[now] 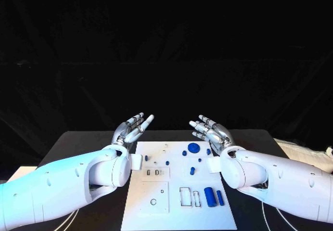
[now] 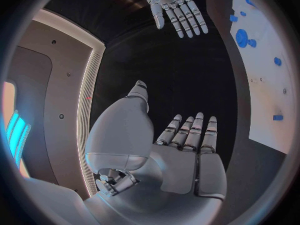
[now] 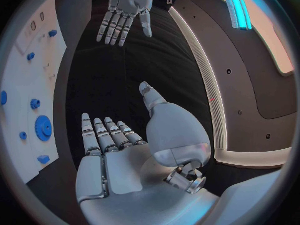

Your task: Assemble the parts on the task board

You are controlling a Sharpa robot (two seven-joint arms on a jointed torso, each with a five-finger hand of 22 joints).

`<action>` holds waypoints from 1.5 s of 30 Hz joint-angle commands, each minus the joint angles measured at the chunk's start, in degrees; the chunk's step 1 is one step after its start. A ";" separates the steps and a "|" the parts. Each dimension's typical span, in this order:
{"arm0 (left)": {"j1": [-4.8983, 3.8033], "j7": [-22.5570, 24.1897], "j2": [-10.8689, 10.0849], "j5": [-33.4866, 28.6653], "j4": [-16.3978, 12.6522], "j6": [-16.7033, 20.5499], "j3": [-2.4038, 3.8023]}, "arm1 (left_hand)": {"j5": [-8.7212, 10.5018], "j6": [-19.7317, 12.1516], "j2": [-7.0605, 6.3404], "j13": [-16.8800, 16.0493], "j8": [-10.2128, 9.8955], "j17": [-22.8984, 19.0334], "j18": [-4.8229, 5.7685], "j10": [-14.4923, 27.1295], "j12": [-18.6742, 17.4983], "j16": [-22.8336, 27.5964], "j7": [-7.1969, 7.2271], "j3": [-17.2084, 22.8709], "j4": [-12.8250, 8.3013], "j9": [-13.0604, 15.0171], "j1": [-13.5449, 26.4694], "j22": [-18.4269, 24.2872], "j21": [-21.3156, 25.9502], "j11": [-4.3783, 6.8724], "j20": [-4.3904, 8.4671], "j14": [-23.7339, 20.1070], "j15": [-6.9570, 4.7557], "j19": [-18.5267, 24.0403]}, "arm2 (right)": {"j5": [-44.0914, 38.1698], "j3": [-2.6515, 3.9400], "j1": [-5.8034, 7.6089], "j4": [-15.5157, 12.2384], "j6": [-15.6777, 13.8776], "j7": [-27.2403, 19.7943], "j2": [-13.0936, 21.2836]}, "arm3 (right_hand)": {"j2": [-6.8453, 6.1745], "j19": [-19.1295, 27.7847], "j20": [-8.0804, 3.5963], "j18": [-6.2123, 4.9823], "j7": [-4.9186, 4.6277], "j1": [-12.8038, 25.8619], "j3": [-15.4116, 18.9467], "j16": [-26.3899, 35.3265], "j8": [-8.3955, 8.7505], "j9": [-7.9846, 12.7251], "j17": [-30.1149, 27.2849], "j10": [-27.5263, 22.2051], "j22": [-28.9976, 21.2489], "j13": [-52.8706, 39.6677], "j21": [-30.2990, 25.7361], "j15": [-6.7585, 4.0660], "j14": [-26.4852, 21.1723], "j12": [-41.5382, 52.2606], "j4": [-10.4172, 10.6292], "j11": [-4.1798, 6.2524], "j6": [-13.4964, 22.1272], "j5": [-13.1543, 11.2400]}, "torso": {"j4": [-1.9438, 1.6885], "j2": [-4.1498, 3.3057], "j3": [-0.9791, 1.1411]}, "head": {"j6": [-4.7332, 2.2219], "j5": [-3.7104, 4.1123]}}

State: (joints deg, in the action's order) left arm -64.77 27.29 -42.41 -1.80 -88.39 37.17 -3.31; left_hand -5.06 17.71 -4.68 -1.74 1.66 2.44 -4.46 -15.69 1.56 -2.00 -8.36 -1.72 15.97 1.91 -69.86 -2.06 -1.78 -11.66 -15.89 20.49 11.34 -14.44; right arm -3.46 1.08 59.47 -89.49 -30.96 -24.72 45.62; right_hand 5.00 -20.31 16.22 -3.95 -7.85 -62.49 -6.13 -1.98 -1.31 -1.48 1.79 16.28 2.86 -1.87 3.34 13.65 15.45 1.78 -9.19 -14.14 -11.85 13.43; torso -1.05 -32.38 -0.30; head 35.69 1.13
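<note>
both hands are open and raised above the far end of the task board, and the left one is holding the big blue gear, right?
Not quite: the left hand holds nothing. The head view shows the big blue gear lying on the task board. The rest stands: both it and the right hand are open, raised above the board's far end.

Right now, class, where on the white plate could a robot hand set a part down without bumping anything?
The near left corner of the white plate is bare, beside the ring. The far left corner is bare too. It is crowded near the blue cylinders and the blue gear.
</note>
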 commanded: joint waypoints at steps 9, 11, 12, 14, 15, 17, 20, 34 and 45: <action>-0.09 -0.16 0.10 -0.42 0.00 -3.03 0.05 | -0.15 6.13 2.13 -0.55 1.08 1.37 -2.64 -5.87 0.82 -2.59 -6.26 0.62 0.08 0.62 -5.54 -1.40 -2.71 -1.52 -0.87 11.17 2.09 -8.81 | -6.06 0.37 -0.25 0.11 14.96 4.68 0.26 | 0.90 -21.14 0.38 -5.84 -6.75 -9.96 -2.29 -5.16 -4.13 -2.29 1.98 33.65 2.54 -1.92 7.28 -2.73 34.44 4.48 -6.48 1.75 -26.56 -1.89 | -0.01 -0.03 0.00 | 0.00 0.01; -0.07 0.29 -1.66 -1.27 0.52 -6.06 0.04 | -0.08 11.64 2.96 -1.08 2.05 2.39 -3.17 -12.17 1.78 -5.08 -6.24 0.49 -0.82 1.13 -7.20 -2.92 -5.63 -2.17 -0.76 19.86 1.87 -19.10 | -18.06 0.92 -0.19 3.70 14.87 2.06 1.04 | 0.65 -23.30 0.21 -6.52 -6.17 -10.90 -2.77 -5.59 -4.77 -2.54 2.00 36.53 2.65 -1.85 8.20 -3.63 37.51 4.70 -7.14 2.51 -32.02 -2.29 | 0.06 -0.46 -0.16 | 0.80 0.43; -0.08 0.51 -2.07 -1.28 0.21 -6.34 0.04 | -0.06 14.66 3.27 -1.40 2.61 2.61 -3.50 -16.34 2.50 -5.91 -6.17 0.32 -1.28 1.39 -7.81 -3.39 -6.73 -2.46 -0.68 22.17 1.52 -22.49 | -20.61 1.18 -0.15 3.94 14.18 2.10 1.26 | 0.45 -24.26 0.04 -6.66 -5.98 -11.26 -3.00 -5.77 -5.02 -2.64 2.00 37.68 2.71 -1.82 8.61 -3.98 38.82 4.75 -7.26 2.84 -34.37 -2.45 | 0.05 -0.85 -0.26 | 0.72 0.45; -0.08 0.66 -2.74 -1.32 -0.38 -6.91 0.04 | -0.06 20.13 3.72 -2.03 3.49 2.98 -4.27 -25.68 4.20 -7.47 -5.59 0.22 -2.58 1.76 -9.34 -3.82 -8.11 -2.03 -0.54 26.09 0.53 -26.05 | -23.60 1.60 -0.06 4.10 13.28 2.29 1.51 | -0.14 -26.58 -0.66 -6.70 -5.50 -11.90 -3.77 -5.96 -5.33 -2.68 1.93 40.20 2.85 -1.69 9.62 -4.79 41.59 4.64 -7.26 3.50 -38.61 -2.36 | 0.04 -1.76 -0.33 | 0.28 0.51; -0.08 0.72 -3.10 -1.34 -0.74 -7.09 0.04 | -0.07 22.71 4.04 -2.33 3.87 3.32 -4.85 -30.21 5.27 -8.52 -5.79 0.53 -3.29 1.91 -10.16 -4.04 -8.81 -1.27 -0.45 28.56 -0.30 -27.85 | -25.07 1.81 0.00 4.15 12.86 2.41 1.64 | -0.50 -28.02 -1.22 -6.69 -5.19 -12.11 -4.29 -6.28 -5.60 -2.72 2.02 41.86 3.02 -1.74 10.31 -5.44 43.32 4.79 -7.37 3.92 -39.99 -2.09 | 0.04 -2.08 -0.38 | 0.30 0.64; -0.09 0.72 -3.70 -1.37 -1.46 -7.71 0.05 | -0.07 27.04 4.34 -2.27 4.37 3.77 -5.78 -33.62 6.16 -9.67 -5.71 0.95 -4.33 2.07 -10.95 -4.26 -9.66 -0.37 -0.24 31.83 -1.29 -30.49 | -27.96 2.18 0.17 4.23 12.10 2.74 2.01 | -1.10 -30.43 -2.35 -6.67 -4.63 -12.20 -5.53 -6.54 -5.82 -2.68 2.07 44.40 3.23 -1.69 11.40 -6.45 46.06 4.62 -7.40 4.58 -42.04 -1.63 | -0.01 -2.73 -0.47 | 0.09 1.03; -0.10 0.14 -4.42 -0.54 -2.47 -8.85 0.09 | -0.07 33.07 4.49 -2.44 5.65 4.78 -6.09 -38.30 7.50 -10.95 -4.95 1.75 -6.13 2.39 -12.15 -4.67 -11.08 0.86 0.79 36.27 -2.75 -34.88 | -32.36 2.56 0.57 4.35 10.85 3.79 2.67 | -1.93 -33.04 -3.64 -6.72 -4.23 -11.94 -7.13 -6.83 -5.94 -2.65 2.25 47.42 3.50 -1.72 12.66 -7.48 49.39 4.31 -7.39 5.57 -44.25 -0.93 | -0.36 -3.47 -0.58 | -0.02 1.46; -0.21 -1.63 -8.12 1.05 -9.12 -12.60 1.42 | -0.04 38.03 4.39 -2.50 5.37 8.96 -6.09 -45.63 7.05 -12.33 -3.11 2.60 -8.43 2.03 -11.95 -4.91 -12.81 3.27 4.01 45.88 -5.92 -44.49 | -68.87 4.42 2.59 5.97 8.86 16.32 3.32 | -5.48 -46.27 -10.75 -6.48 -1.19 -12.71 -7.81 -12.13 -5.13 -2.62 6.49 57.63 11.98 -2.00 29.02 -13.56 67.38 3.11 -6.96 9.60 -50.21 1.26 | -1.50 -7.23 -1.37 | -0.59 3.15; -0.26 -1.56 -9.18 -3.36 -12.02 -15.87 1.69 | -0.02 37.93 4.51 -2.32 4.87 9.47 -6.00 -45.38 6.27 -11.82 -3.25 2.64 -8.58 1.94 -11.70 -4.69 -12.43 3.13 4.04 45.84 -5.82 -44.78 | -89.02 5.03 3.15 5.36 13.49 28.37 2.07 | -7.87 -49.99 -11.92 -6.41 -0.61 -8.32 -10.35 -28.99 -2.53 -2.57 16.83 53.69 19.36 -1.72 41.41 -14.64 71.22 1.66 -5.90 9.97 -50.84 1.76 | -2.67 -9.32 -1.81 | -0.96 4.36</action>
State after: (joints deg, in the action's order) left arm -64.92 25.56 -51.57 -3.31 -100.20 24.42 -1.70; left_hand -5.06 55.28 -0.23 -4.11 6.85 11.85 -9.81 -60.92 7.97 -14.08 -11.54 0.89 7.80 3.91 -81.65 -6.79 -14.46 -8.39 -11.88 65.96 5.44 -58.98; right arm -81.81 6.07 62.57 -84.06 -20.24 -2.47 47.86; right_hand -3.07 -69.83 4.24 -9.73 -8.48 -71.44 -16.11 -30.03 -4.08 -4.05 18.06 70.82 21.87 -3.71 44.18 -1.13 83.74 3.76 -15.01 -4.06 -62.32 15.60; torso -3.34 -40.92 -1.95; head 34.70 5.36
